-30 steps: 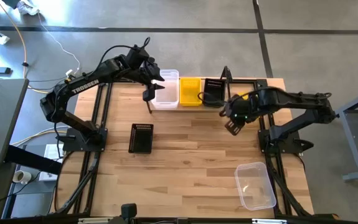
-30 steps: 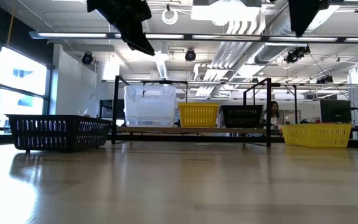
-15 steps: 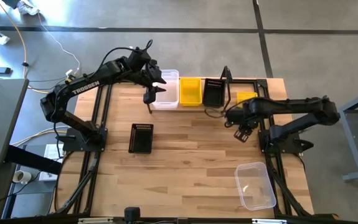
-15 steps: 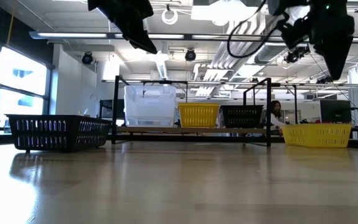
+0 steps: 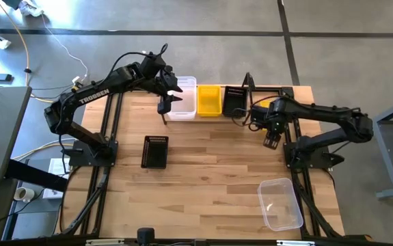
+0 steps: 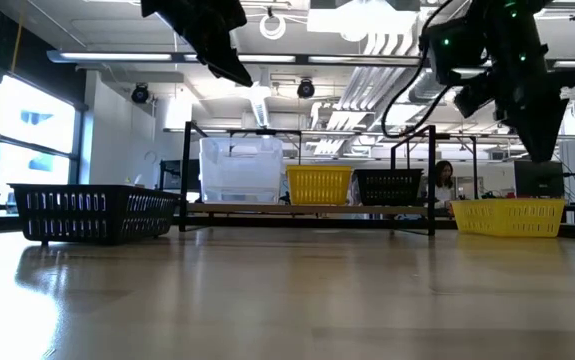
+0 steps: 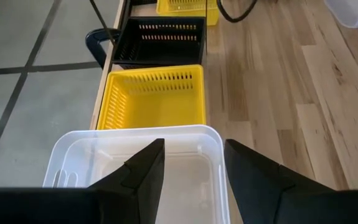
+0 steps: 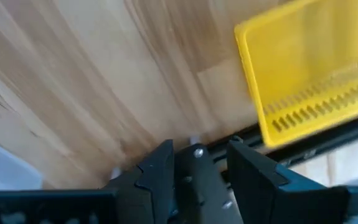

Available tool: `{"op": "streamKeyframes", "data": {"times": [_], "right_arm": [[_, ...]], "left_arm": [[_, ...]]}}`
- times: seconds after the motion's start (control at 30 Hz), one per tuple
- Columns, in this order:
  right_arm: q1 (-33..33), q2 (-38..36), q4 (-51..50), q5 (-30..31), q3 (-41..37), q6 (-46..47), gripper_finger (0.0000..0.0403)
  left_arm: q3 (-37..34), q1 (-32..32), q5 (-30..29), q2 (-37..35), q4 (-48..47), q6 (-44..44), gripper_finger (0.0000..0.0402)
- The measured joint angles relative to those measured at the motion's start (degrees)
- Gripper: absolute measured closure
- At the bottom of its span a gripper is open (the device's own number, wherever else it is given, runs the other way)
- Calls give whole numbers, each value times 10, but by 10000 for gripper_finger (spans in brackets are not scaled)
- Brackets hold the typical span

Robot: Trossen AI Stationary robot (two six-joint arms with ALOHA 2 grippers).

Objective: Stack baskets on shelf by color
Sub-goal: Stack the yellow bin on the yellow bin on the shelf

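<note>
**Six baskets counted: two clear, two yellow, two black**

Left to right: loose black basket (image 5: 154, 151) on counter (image 5: 210, 178); below open, empty left gripper (image 5: 169, 97), clear (image 5: 182, 98), yellow (image 5: 208, 100), black (image 5: 234, 101) on shelf (image 6: 307, 209); beside open, empty right gripper (image 5: 270, 141), yellow basket (image 6: 509, 216); well apart, clear basket (image 5: 279, 203).

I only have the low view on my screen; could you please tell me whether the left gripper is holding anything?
Observer: No. The left gripper is open and empty, hovering over the clear basket on the shelf.
Operator: Thank you. And the right one?
Observer: The right gripper is open and empty too, above bare tabletop near the loose yellow basket.
Operator: Is any basket outside my view?
Observer: Yes. A second clear basket lies on the table near the corner on the right arm's side, far from the shelf.
</note>
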Motion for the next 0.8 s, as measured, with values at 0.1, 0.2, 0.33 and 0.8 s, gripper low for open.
{"op": "streamKeyframes", "data": {"times": [0.1, 0.2, 0.33, 0.8], "right_arm": [[-11, 0, 20, 23, -17, -52, 269], [-18, 0, 41, 50, -29, -84, 269], [-24, 0, 80, 67, -40, -115, 269], [-25, 0, 163, 96, -107, -134, 269]], "left_arm": [[0, 0, 0, 0, 0, -1, 245], [0, 0, 0, 0, 0, -7, 245], [0, 0, 0, 0, 0, -14, 245], [0, 0, -3, 0, 0, -14, 245]]}}
